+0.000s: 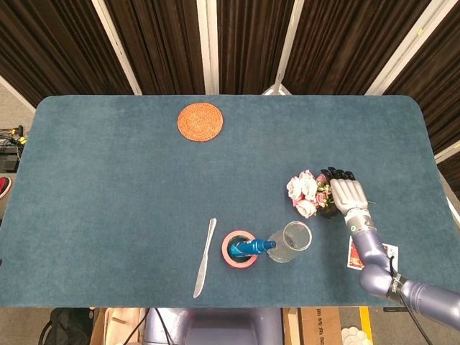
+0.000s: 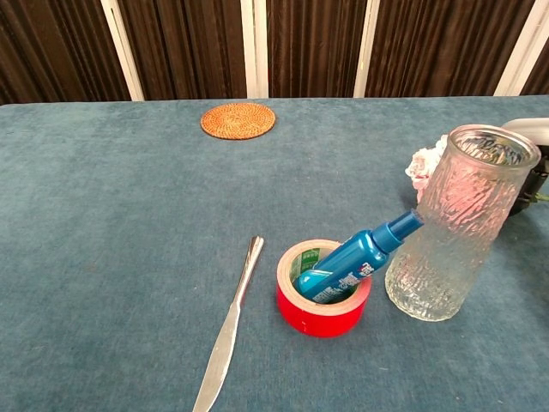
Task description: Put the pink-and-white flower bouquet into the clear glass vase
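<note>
The pink-and-white flower bouquet (image 1: pixel 305 192) lies flat on the blue table, right of centre. Its green stems are hidden under my right hand (image 1: pixel 345 192), which hovers over or rests on them with fingers stretched out; no grip shows. The clear glass vase (image 1: pixel 291 242) stands upright just in front of the blooms. In the chest view the vase (image 2: pixel 455 223) fills the right side, a pink bloom (image 2: pixel 421 163) peeks out behind it, and a part of my right hand (image 2: pixel 533 159) shows at the frame edge. My left hand appears in neither view.
A red tape roll (image 1: pixel 238 251) holding a tilted blue bottle (image 1: pixel 253 247) stands just left of the vase. A table knife (image 1: pixel 204 257) lies further left. A woven coaster (image 1: pixel 200 121) sits at the back. A red card pack (image 1: pixel 353 255) lies partly under my right forearm.
</note>
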`<state>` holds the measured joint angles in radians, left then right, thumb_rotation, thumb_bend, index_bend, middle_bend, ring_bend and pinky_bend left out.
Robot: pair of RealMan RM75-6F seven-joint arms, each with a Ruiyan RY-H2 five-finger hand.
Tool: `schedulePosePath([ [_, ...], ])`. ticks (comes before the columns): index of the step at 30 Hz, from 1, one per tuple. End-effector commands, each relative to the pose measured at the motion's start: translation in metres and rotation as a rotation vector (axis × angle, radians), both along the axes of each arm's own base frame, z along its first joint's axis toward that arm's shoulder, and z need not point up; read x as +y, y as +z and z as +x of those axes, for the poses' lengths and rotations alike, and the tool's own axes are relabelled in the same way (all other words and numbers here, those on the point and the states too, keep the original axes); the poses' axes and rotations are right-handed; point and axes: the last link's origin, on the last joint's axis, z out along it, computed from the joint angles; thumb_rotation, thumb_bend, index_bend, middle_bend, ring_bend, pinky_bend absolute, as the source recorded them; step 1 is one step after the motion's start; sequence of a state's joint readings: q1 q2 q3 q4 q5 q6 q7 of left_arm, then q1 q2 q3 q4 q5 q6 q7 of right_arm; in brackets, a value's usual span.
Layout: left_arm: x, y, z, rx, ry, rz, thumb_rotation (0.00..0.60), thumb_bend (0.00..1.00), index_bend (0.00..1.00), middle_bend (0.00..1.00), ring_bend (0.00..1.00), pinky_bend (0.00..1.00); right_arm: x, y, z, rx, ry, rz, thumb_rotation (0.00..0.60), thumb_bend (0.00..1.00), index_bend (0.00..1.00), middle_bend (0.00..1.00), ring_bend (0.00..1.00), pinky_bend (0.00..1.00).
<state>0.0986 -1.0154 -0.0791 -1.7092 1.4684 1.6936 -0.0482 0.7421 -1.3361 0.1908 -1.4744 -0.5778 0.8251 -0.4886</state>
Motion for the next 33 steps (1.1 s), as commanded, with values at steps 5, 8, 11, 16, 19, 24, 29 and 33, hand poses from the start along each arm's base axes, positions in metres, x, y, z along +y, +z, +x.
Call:
schedulePosePath([
  [5,0.002,-0.003,0.001,0.006,0.003,-0.009,0.600,0.22,0.10,0.00,0.00,0.05,-0.008,-0.014,0.008,-0.020,0.012,-0.014,0.600,0.03,0.23,0.16,0.19,0.00],
  [8,0.003,-0.004,0.001,0.004,0.002,-0.014,0.600,0.22,0.10,0.00,0.00,0.05,-0.009,-0.019,0.010,-0.031,0.019,-0.021,0.600,0.04,0.26,0.20,0.22,0.00],
  [11,0.005,-0.004,0.001,0.005,0.007,-0.014,0.600,0.22,0.10,0.00,0.00,0.05,-0.009,-0.024,0.010,-0.031,0.023,-0.013,0.600,0.04,0.29,0.25,0.26,0.00],
  [16,0.006,-0.006,0.001,0.008,0.008,-0.022,0.600,0.22,0.10,0.00,0.00,0.05,-0.011,-0.026,0.011,-0.041,0.027,-0.028,0.600,0.09,0.42,0.38,0.40,0.02],
  [19,0.006,-0.006,0.001,0.010,0.007,-0.024,0.600,0.22,0.10,0.00,0.00,0.05,-0.013,-0.026,0.012,-0.078,0.023,-0.064,0.600,0.17,0.50,0.43,0.45,0.05],
  [24,0.006,-0.007,0.001,0.010,0.009,-0.026,0.600,0.22,0.10,0.00,0.00,0.05,-0.016,-0.018,0.014,-0.168,0.001,-0.082,0.600,0.20,0.51,0.44,0.46,0.05],
  [29,0.006,-0.008,0.002,0.010,0.008,-0.032,0.600,0.22,0.11,0.00,0.00,0.05,-0.025,0.010,0.018,-0.300,-0.026,-0.118,0.600,0.22,0.54,0.46,0.47,0.05],
  [33,0.005,-0.006,0.002,0.005,0.004,-0.029,0.600,0.22,0.11,0.00,0.00,0.05,-0.031,0.043,0.020,-0.399,-0.039,-0.162,0.600,0.22,0.54,0.46,0.47,0.05],
])
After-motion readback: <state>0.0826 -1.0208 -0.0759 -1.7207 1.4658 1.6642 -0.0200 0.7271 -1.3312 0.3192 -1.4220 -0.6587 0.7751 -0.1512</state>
